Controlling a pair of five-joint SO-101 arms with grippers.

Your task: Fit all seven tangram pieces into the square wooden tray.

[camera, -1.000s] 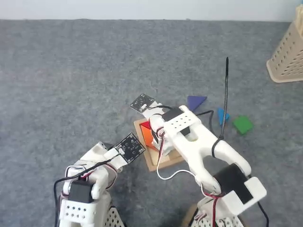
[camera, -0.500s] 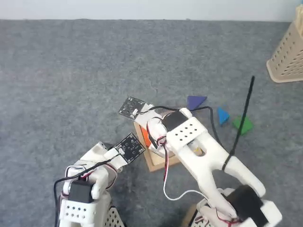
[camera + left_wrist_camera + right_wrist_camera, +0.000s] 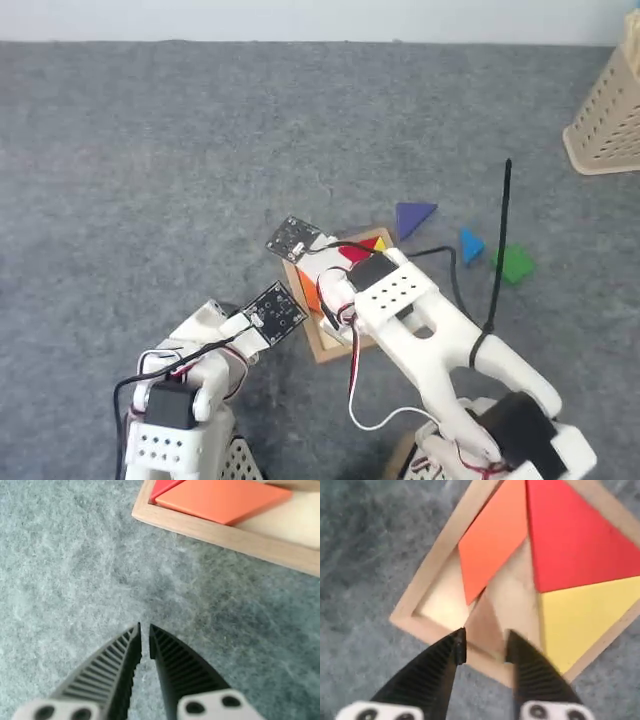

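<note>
The square wooden tray (image 3: 330, 348) lies in front of both arms and holds an orange piece (image 3: 310, 290), a red triangle, a yellow triangle and a small pinkish-brown triangle. My right gripper (image 3: 485, 637) hangs open over the tray's near corner, above the small pinkish-brown triangle beside the orange piece (image 3: 492, 540), with that triangle between its fingers. My left gripper (image 3: 145, 628) is shut and empty, low over the carpet just short of the tray's rim (image 3: 200, 527). A purple triangle (image 3: 415, 215), a blue triangle (image 3: 470, 243) and a green square (image 3: 515, 263) lie loose on the carpet to the tray's right.
Grey carpet covers the whole table. A cream perforated basket (image 3: 610, 110) stands at the far right edge. A thin black rod (image 3: 500, 235) rises from the right arm, near the blue and green pieces. The carpet stretches open to the left and far side.
The right arm's wrist swung left over the tray, then came back a little; the red and yellow pieces now show beside it. The left arm has kept still.
</note>
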